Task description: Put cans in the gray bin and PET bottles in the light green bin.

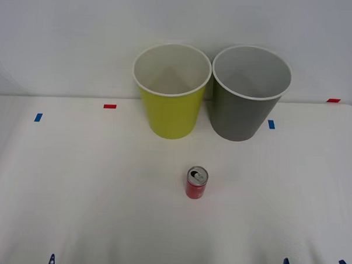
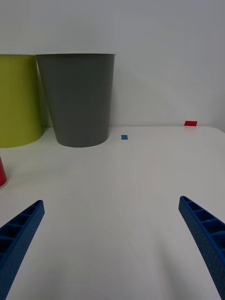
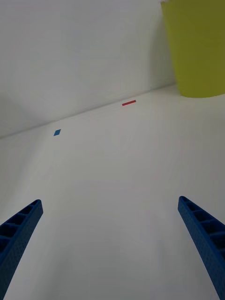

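Nearest, the left gripper (image 3: 110, 248) and right gripper (image 2: 110, 248) hover low over the white worktop (image 1: 74, 180), fingers apart and empty. Beyond, the red can (image 1: 196, 182) stands upright mid-worktop, its silver top visible from the front view, while the right wrist view catches just its edge. Farthest, the light green bin (image 1: 171, 91) and gray bin (image 1: 249, 93) stand side by side.

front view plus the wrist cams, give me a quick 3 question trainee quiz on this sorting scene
1. True or false: the red can stands upright on the table, apart from both bins.
2. Which bin is on the robot's right: A) the gray bin or B) the light green bin?
3. Fill in: the left end effector and the right end effector are both ____.

Key: 1 true; 2 A; 3 open
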